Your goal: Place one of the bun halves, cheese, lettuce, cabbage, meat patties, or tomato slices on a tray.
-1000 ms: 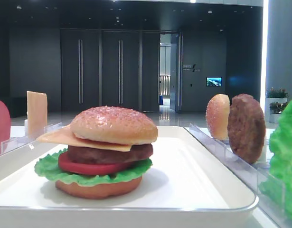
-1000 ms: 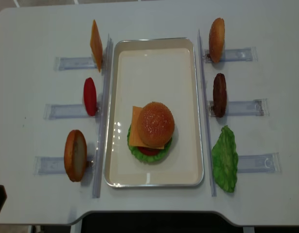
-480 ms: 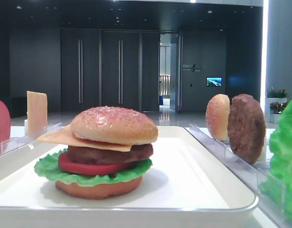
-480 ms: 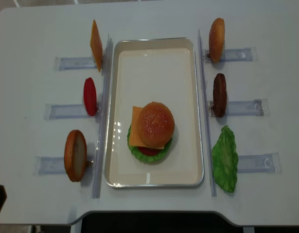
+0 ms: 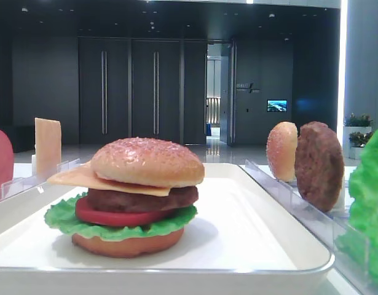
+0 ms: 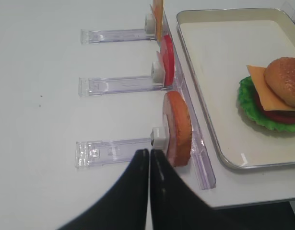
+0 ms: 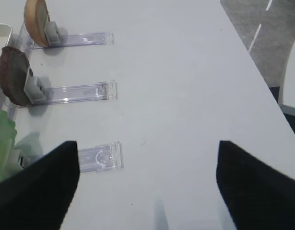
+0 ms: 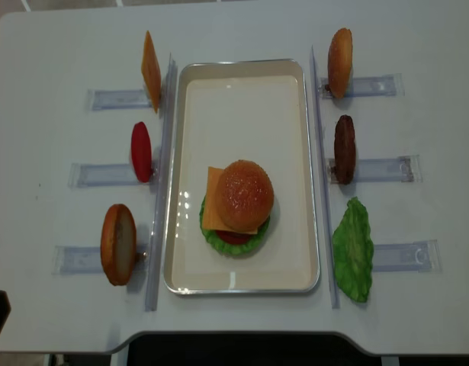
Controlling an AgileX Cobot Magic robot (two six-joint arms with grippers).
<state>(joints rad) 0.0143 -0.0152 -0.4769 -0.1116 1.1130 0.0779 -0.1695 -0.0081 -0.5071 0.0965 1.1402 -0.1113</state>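
Observation:
A stacked burger stands on the white tray (image 8: pixel 242 84): sesame top bun (image 8: pixel 243 194) over cheese (image 8: pixel 212 206), patty, tomato, lettuce and a bottom bun. Left of the tray, racks hold a cheese slice (image 8: pixel 150 70), a tomato slice (image 8: pixel 141 151) and a smooth bun (image 8: pixel 118 244). To the right stand a bun half (image 8: pixel 340 62), a meat patty (image 8: pixel 345 149) and lettuce (image 8: pixel 353 249). My left gripper (image 6: pixel 149 152) is shut and empty, well short of the smooth bun (image 6: pixel 177 128). My right gripper (image 7: pixel 146 143) hangs open over bare table, right of the lettuce (image 7: pixel 2 143).
Clear plastic racks (image 8: pixel 387 168) stick out sideways on both sides of the tray, with long clear rails along its edges. The table's front edge (image 8: pixel 242 335) runs close below the tray. A rack end (image 7: pixel 99 157) lies by my right gripper's left finger.

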